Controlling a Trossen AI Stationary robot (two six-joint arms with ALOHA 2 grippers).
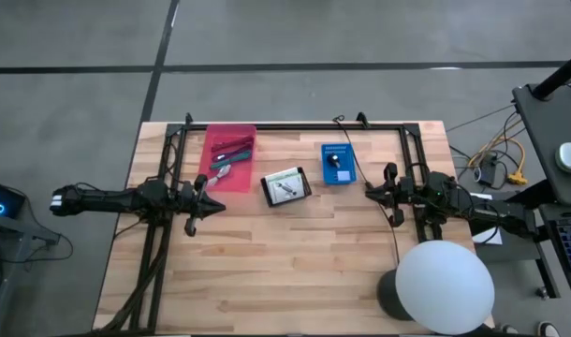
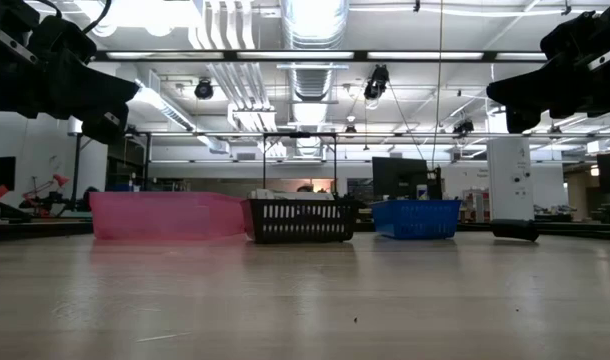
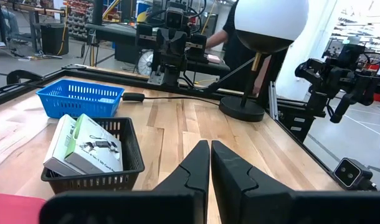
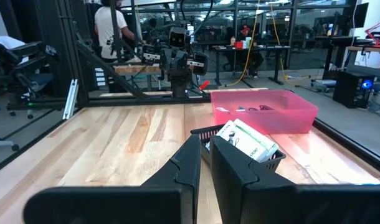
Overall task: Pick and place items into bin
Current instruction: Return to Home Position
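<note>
Pretty sure this one's basically wrapped. In the top-down shot the 3 bins sit in a row just above the middle of the frame: pink bin (image 1: 229, 131) on the left, black bin (image 1: 265, 190) in the centre, blue bin (image 1: 347, 177) to its right. The 2 white packets (image 1: 285, 185) are in the black bin, poking up past its rim. The pen-like sticks (image 1: 231, 150) are in the pink one, and a small dark knob (image 1: 337, 165) sits in the blue one. I can't spot a single loose item on the bare counter (image 1: 285, 271), so my guess is there's nothing left to pick, only parking.

My left arm (image 1: 126, 198) lies at mid-left of the frame, with the left jaws pinched to a thin slit and nothing between them. My right arm (image 1: 473, 208) mirrors it at mid-right, right jaws also narrow and empty.

Room-wise, the lower half of the frame is open planks, except the lamp (image 1: 445, 285) with its big white globe at lower right. A thin cable (image 1: 395, 245) runs up beside my right arm. Black frame rails (image 1: 295, 124) line the top edge and both sides under my arms. The left jaws sit just beside the pink bin's lower corner, so I reckon that's the tight spot.
</note>
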